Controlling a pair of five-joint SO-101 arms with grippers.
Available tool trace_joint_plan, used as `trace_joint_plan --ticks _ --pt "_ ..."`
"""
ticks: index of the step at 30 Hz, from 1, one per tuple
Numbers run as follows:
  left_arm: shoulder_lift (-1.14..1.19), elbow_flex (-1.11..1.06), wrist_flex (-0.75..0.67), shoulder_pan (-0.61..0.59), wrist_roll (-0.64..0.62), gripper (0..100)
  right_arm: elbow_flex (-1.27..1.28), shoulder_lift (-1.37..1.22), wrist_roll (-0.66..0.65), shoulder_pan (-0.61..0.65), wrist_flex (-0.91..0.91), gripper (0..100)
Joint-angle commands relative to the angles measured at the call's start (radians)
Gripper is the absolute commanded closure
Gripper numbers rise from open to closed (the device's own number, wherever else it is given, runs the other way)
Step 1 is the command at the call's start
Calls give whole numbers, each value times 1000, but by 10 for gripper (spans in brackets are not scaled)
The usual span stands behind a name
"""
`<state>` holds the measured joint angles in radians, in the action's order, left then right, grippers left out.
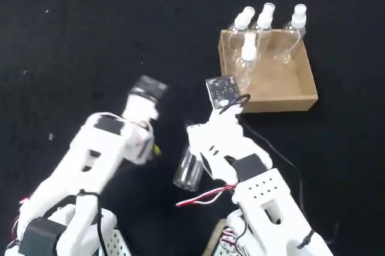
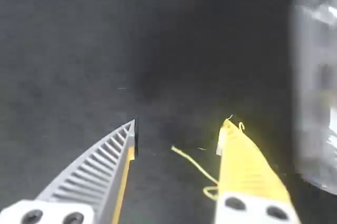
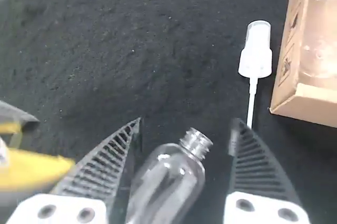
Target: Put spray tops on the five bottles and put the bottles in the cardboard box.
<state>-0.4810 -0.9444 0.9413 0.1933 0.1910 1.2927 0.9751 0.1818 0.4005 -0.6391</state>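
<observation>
Counter (image 1: 90,39): black. Cardboard box (image 1: 283,103) holds four topped bottles (image 1: 248,57). The fifth bottle (image 3: 168,182), uncapped, sits between the right gripper (image 3: 184,124) jaws, which stand apart with a gap on one side. Left gripper (image 2: 179,124) is apart and empty, just beside it. Spray top (image 3: 255,50) lies near the box. Bottle judged light, slick, crushable: grasp mid-body, gently.

Fixed overhead camera looks down over the black table (image 1: 72,39) from behind both arms, the cardboard box (image 1: 283,88) at the far side. The left wrist camera looks close past the left gripper (image 2: 179,125) at tabletop; the right wrist camera, past the right gripper (image 3: 185,122), catches the box's corner. All three share the uncapped bottle (image 1: 189,170)
</observation>
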Motion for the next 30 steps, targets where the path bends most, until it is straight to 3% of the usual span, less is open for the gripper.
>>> trace_joint_plan --ticks 1,5,11,15,19,30 --pt "-34 111 -5 -196 -72 755 -7 22 69 14 26 644" --pt "-34 119 -6 -260 -215 755 -5 22 98 75 26 639" --pt "-34 51 -44 -248 -226 755 7 21 153 0 21 638" --pt "-34 45 -58 -246 -226 755 -84 21 152 -74 -107 638" --pt "-34 42 -60 -246 -226 755 -179 21 81 -78 -261 641" --pt "-34 42 -55 -255 -226 755 -174 -206 91 -81 -273 640"
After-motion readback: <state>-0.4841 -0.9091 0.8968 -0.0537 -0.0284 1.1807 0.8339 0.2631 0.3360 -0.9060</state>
